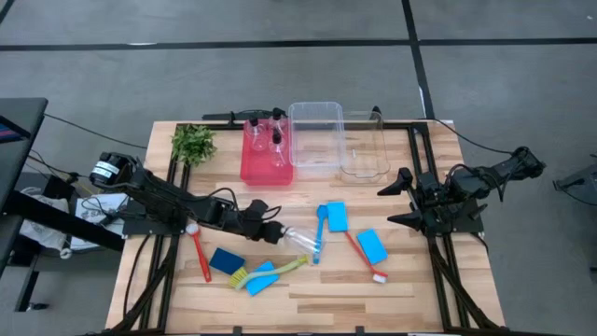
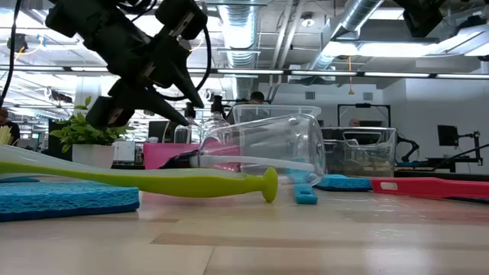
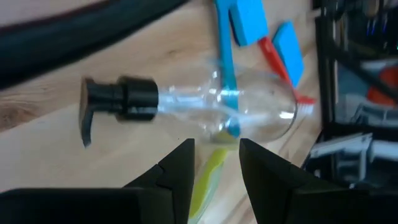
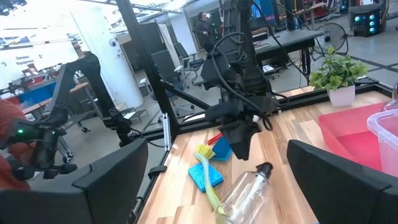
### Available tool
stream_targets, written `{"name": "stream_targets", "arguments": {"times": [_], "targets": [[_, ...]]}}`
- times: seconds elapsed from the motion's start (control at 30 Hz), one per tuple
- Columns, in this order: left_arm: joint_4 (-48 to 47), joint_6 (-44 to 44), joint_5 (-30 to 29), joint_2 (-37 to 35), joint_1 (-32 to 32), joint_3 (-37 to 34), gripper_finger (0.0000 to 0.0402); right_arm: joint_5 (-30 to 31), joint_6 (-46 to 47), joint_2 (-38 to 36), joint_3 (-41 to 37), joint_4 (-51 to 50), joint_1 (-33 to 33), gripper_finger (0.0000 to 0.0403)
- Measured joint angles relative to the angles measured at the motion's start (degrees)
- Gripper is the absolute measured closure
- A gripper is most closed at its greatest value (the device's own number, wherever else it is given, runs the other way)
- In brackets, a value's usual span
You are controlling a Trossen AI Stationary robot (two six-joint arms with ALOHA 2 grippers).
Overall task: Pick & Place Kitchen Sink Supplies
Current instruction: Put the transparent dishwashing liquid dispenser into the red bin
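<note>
A clear bottle [image 3: 242,109] with a black pump cap [image 3: 121,99] lies on its side on the table, near the middle [image 1: 300,241]. It lies partly over a blue brush [image 1: 320,233]. My left gripper [image 3: 214,158] is open and hovers just above the bottle, near its cap end [image 1: 270,231], touching nothing. In the low view the left gripper [image 2: 187,111] points down at the lying bottle [image 2: 267,145]. My right gripper [image 1: 401,201] is open and empty at the table's right side. The right wrist view also shows the bottle [image 4: 245,190].
A red tray [image 1: 252,173] holds three upright bottles [image 1: 277,149]. Clear bins [image 1: 315,138] stand to its right and a plant [image 1: 193,143] to its left. Blue sponges [image 1: 336,216], red brushes [image 1: 200,252] and a yellow-green brush [image 1: 270,271] lie around the bottle.
</note>
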Motion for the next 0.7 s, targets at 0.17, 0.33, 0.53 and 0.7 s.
{"name": "stream_targets", "arguments": {"times": [0.17, 0.33, 0.53, 0.7], "targets": [[0.1, -10.5, -4.2, 0.0, -1.8, 0.0, 0.0274, 0.0, 0.0, 0.5, 0.0, 0.0, 0.0, 0.0026], [0.1, -19.8, -6.9, 0.0, -3.8, 0.0, 0.0274, 0.0, 0.0, 1.6, 0.0, 0.1, 0.0, 0.0026], [0.1, -31.0, -7.4, -0.7, -5.5, 0.1, 0.0274, 0.0, 0.0, 3.7, 0.0, 1.7, 0.0, 0.0026], [-0.8, -29.7, -5.0, -3.3, -3.7, 0.1, 0.0274, 0.0, 1.2, 4.2, 0.0, 1.8, 0.0, 0.0026]]}}
